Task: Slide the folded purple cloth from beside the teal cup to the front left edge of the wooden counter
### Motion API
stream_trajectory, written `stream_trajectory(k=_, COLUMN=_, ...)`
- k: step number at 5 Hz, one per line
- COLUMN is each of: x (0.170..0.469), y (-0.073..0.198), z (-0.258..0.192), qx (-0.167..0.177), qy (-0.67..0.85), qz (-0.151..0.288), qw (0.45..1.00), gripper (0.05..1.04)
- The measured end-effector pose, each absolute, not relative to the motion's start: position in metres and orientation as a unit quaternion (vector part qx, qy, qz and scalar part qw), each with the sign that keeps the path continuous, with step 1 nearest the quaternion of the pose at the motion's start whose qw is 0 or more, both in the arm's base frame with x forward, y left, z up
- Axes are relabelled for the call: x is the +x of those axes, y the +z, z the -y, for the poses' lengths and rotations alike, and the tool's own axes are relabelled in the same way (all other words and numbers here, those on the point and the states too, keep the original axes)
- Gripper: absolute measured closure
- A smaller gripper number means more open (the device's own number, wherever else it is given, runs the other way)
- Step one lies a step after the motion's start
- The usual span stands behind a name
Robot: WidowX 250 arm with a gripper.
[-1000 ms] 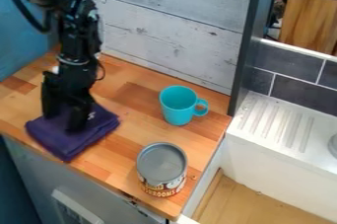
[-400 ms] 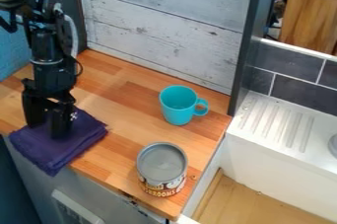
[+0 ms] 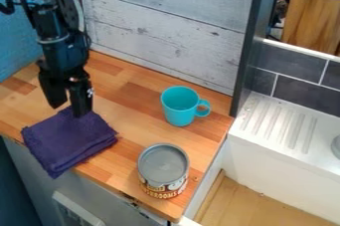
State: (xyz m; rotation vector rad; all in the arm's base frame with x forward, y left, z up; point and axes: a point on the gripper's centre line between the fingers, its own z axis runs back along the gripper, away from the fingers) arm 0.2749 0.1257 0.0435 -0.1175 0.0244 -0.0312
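Empty and spread, with tool (image 3: pixel 68 109) by rear of folded purple cloth (image 3: pixel 69 143), overhanging surface (image 3: pixel 136 98) at front-left edge; best moved gently, without snagging folds or dragging cloth outward.

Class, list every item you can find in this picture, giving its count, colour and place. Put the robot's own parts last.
Folded cloth: one, purple, on the counter's front left, overhanging its edge
Mug: one, turquoise, upright, right of centre
Can: one, grey-topped, near the counter's front right
Counter: one, wood-brown, centre to left
Board wall: one, whitish grey, behind
Post: one, dark grey, right of the boards
Tiles: several, dark grey, right
Ridged drainer: one, silvery white, right
Wooden block: one, brown, top right
Arm: one, black, upper left
Gripper: one, black, at the cloth's far edge
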Motion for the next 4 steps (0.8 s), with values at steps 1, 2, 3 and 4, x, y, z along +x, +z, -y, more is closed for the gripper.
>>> stream_trajectory(k=1, x=0.283, y=0.057, z=-0.121, qx=-0.047, qy=-0.014, qz=0.014, qw=0.999, gripper=0.083)
stream_trajectory(k=2, x=0.307, y=0.077, z=-0.131, qx=0.001, qy=0.007, qz=0.040, qw=0.999, gripper=0.083)
stream_trajectory(k=3, x=0.327, y=0.081, z=-0.143, qx=0.014, qy=0.016, qz=0.032, qw=0.999, gripper=0.083)
stream_trajectory(k=4, x=0.339, y=0.086, z=-0.156, qx=0.015, qy=0.018, qz=0.023, qw=0.999, gripper=0.083)
